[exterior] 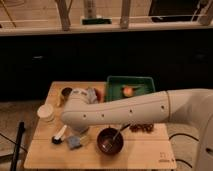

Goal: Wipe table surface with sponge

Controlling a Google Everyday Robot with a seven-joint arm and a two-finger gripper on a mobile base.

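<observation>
While the gripper sits low just left of the sponge — its grip I cannot tell — I worry a sweep shoves the sponge into the nearby bowl, tipping it.

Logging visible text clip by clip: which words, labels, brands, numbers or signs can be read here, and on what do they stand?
None can be read.
Small dark mark at the front right corner of the table: too blurred to read.
Robot arm, green bin, bowl: no lettering shows.
Gripper, low over the table's left front beside the sponge: no label shows.
</observation>
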